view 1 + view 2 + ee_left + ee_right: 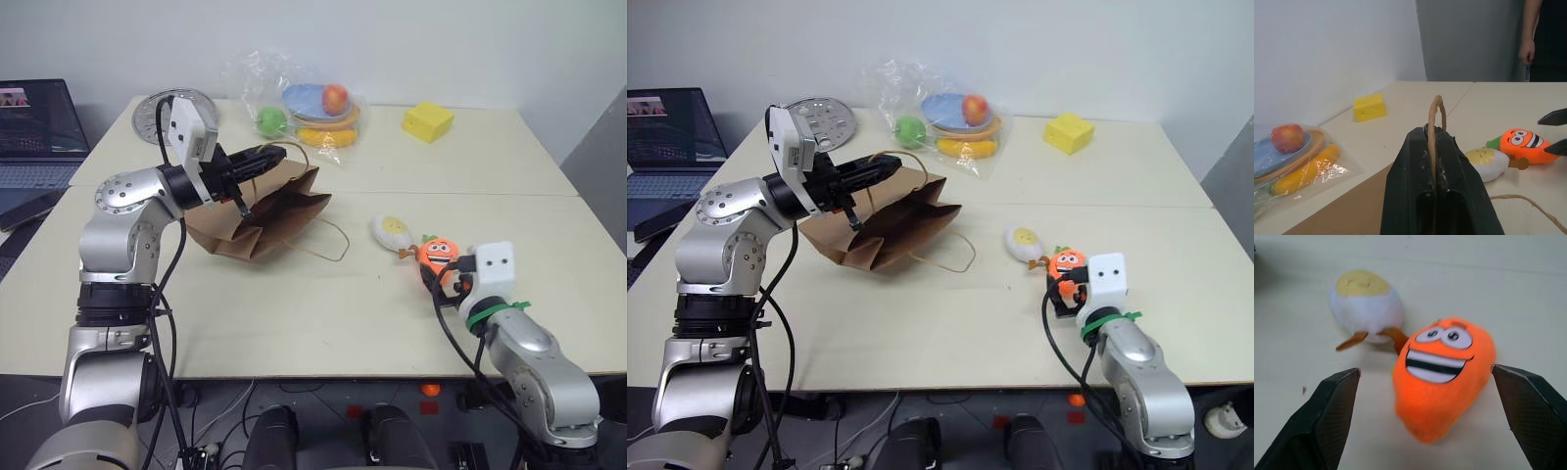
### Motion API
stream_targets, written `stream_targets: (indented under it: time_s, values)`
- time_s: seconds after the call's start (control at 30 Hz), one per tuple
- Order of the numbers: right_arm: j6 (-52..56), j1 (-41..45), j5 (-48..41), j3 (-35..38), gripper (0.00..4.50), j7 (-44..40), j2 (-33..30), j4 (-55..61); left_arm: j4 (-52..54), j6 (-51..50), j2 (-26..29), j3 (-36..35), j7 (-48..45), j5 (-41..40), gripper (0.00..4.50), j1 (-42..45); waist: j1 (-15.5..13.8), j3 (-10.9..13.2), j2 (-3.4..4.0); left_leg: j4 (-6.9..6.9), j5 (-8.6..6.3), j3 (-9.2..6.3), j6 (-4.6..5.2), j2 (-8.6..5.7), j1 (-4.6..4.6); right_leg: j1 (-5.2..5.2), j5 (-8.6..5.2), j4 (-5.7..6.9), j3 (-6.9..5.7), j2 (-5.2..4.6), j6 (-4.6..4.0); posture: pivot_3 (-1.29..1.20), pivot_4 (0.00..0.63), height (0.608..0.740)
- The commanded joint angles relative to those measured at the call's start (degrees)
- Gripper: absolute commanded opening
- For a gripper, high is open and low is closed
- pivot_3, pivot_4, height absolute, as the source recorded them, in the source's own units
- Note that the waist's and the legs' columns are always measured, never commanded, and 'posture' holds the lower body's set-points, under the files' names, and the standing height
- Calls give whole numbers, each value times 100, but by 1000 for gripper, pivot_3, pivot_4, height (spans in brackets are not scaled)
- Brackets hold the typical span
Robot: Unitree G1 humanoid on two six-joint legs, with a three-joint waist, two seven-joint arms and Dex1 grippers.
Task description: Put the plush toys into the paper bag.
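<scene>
The brown paper bag (266,213) lies on the table at left centre. My left gripper (257,162) is shut on one of its cord handles (1435,115) and holds that side up. The other handle (328,238) trails on the table. Two plush toys lie at right: a white-and-yellow egg (392,232) and, touching it, an orange carrot (438,253) with a cartoon face. My right gripper (1425,370) is open on the near side of the carrot (1442,377), one finger on each side of it and apart from it. The egg (1365,306) sits beyond.
Plastic-wrapped fruit on plates (318,108) and a yellow block (427,121) sit at the back of the table. A round metal disc (186,103) lies at back left, with a laptop (34,132) off the table's left. A person (1542,39) stands beyond the table.
</scene>
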State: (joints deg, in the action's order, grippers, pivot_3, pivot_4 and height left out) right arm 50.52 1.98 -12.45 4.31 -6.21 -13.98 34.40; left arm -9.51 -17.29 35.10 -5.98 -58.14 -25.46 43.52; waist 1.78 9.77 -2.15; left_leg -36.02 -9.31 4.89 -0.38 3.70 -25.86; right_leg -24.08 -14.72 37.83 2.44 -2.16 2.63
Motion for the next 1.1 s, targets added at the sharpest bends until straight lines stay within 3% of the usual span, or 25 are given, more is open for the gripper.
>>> stream_targets:
  time_s: [0.03, 0.13, 0.57, 0.63, 0.7, 0.8, 0.87, 1.0, 1.1]
  values:
    - [-133, -41, 103, 62, 4474, 28, -42, -77, 159, 13, 96, -65, -19, -11, 0, 76, -4, 0, 0, 0, 0, 0, 0, 0, -1, 0, 0, -4, 0, 0, 0, 0, 150, 740]
    - [-257, 1, 176, 131, 4474, 19, -105, -263, 222, -17, 128, -89, -11, -33, 0, 30, -7, 0, 0, 2, 0, 3, 0, 0, -5, 0, -1, -11, 1, 0, 3, 0, 150, 740]
    - [-997, -126, 409, 228, 28, -292, -517, -567, 195, 42, 141, -89, 23, 8, 0, 8, -7, 0, 0, 1, 0, 0, 0, -1, -4, 1, -2, -8, 0, 2, 6, 0, 150, 740]
    - [-1073, -106, 376, 295, 28, -397, -638, -546, 162, 58, 133, -82, 14, 15, 0, 26, -9, 0, 0, 0, 0, 0, 0, -1, -4, 2, -2, -8, 0, 2, 7, 0, 150, 740]
    - [-1152, -62, -81, 604, 28, -1060, -1015, -348, 137, 66, 122, -78, 1, 10, 0, 44, -10, 0, 0, 0, 0, -1, 0, -1, -4, 2, -1, -8, -1, 3, 8, 0, 150, 740]
    - [-759, 311, -1489, 1237, 28, -2397, -1827, 167, 41, 94, 108, -53, -33, 27, 0, 85, -12, 4, 2, -2, 0, 2, 0, -4, -4, 3, 1, -9, 3, 2, 12, 0, 150, 740]
    - [-537, 457, -1906, 1353, 28, -2671, -2119, 266, 2, 113, 104, -37, -41, 42, 0, 105, 6, 4, 0, -4, 0, 0, 1, 0, -2, 5, 4, -7, 4, 4, 17, 0, 150, 740]
    - [-331, 1147, -2098, 723, 28, -2951, -2485, 176, -73, 144, 40, 32, -87, 43, 0, 200, -8, 0, -9, 0, 0, -18, 1, 5, 7, 10, -2, -5, -8, 15, 7, 0, 150, 740]
    - [-322, 2065, -1791, -348, 28, -2809, -2025, -299, -161, 184, -43, 85, -108, 57, 0, 313, 16, 1, -10, -2, 0, -12, 1, 3, 5, 5, -1, -4, 2, 13, 6, 0, 150, 740]
